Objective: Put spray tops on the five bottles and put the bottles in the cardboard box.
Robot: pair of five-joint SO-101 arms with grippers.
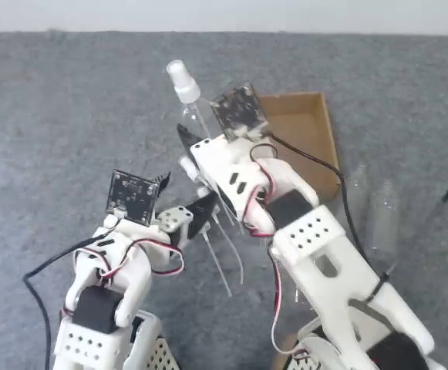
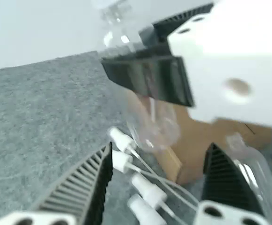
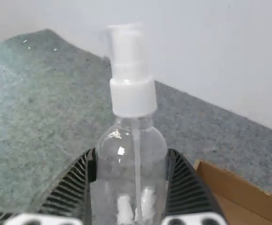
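A clear bottle (image 3: 132, 154) with a white spray top (image 3: 130, 77) on it stands upright between the black fingers of my right gripper (image 3: 128, 173), which is shut on its body. In the high view this bottle (image 1: 186, 91) is held above the carpet, left of the cardboard box (image 1: 310, 127). My left gripper (image 2: 157, 178) is open, low over several loose spray tops (image 2: 143, 180) with long tubes lying on the carpet. In the high view the left gripper (image 1: 183, 194) sits just below and left of the right gripper (image 1: 194, 145).
Two clear bottles without tops (image 1: 360, 187) (image 1: 384, 214) lie on the grey carpet right of the box. Another bottle appears beside the box's wall (image 2: 196, 140) in the left wrist view. Open carpet stretches to the left.
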